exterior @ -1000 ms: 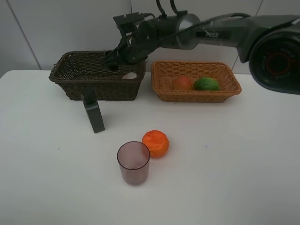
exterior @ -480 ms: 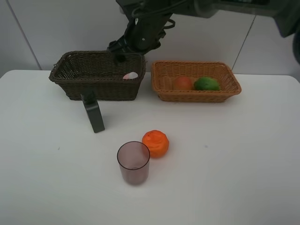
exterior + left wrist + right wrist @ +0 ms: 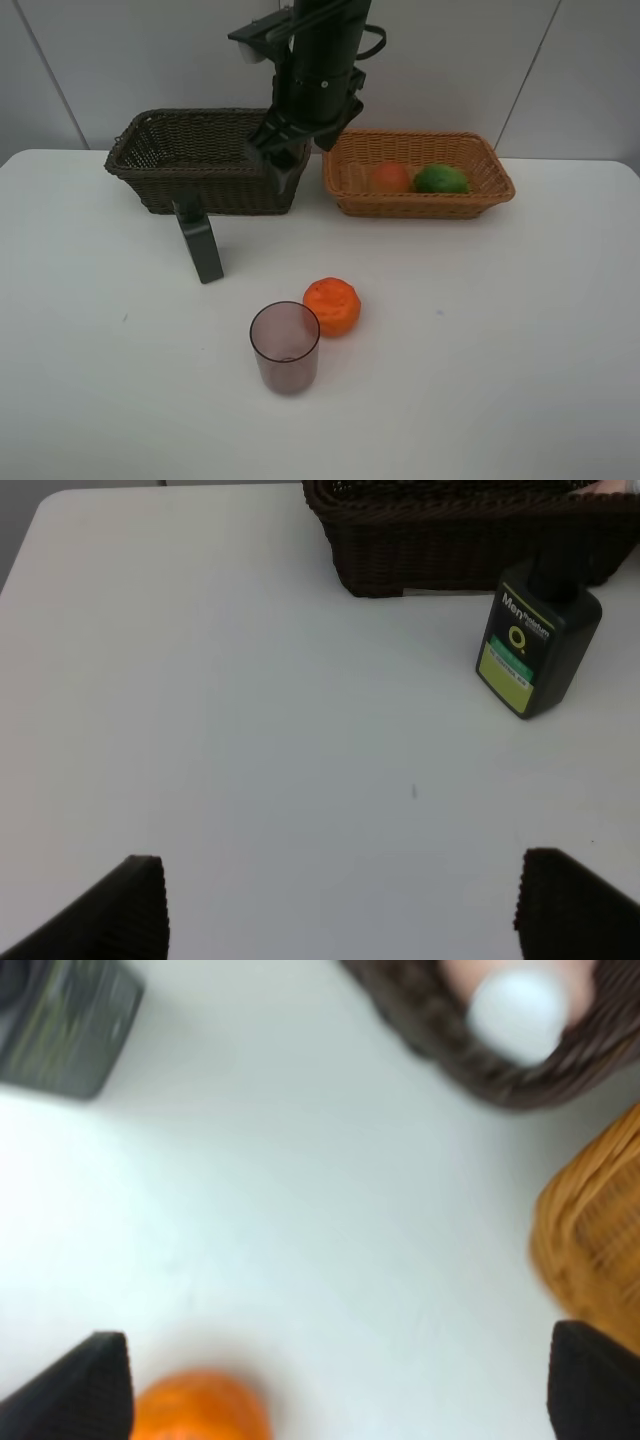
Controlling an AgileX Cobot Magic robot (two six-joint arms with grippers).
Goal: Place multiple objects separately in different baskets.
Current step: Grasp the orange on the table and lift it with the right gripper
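The dark brown basket stands at the back left. The pink white-capped bottle lies in its right end, hidden by my arm in the high view. The light tan basket holds the red-orange fruit and the green fruit. The dark green bottle, the orange citrus and the mauve cup stand on the table. My right gripper is open and empty above the dark basket's right end. My left gripper is open and empty over bare table.
The white table runs to a white wall behind the baskets. In the left wrist view the dark green bottle stands just in front of the dark basket. The right wrist view shows the orange and the tan basket's corner.
My right arm has risen from the dark basket and swung so that its gripper points down over the basket's right end. The pink bottle stays in the basket. Nothing else moved.
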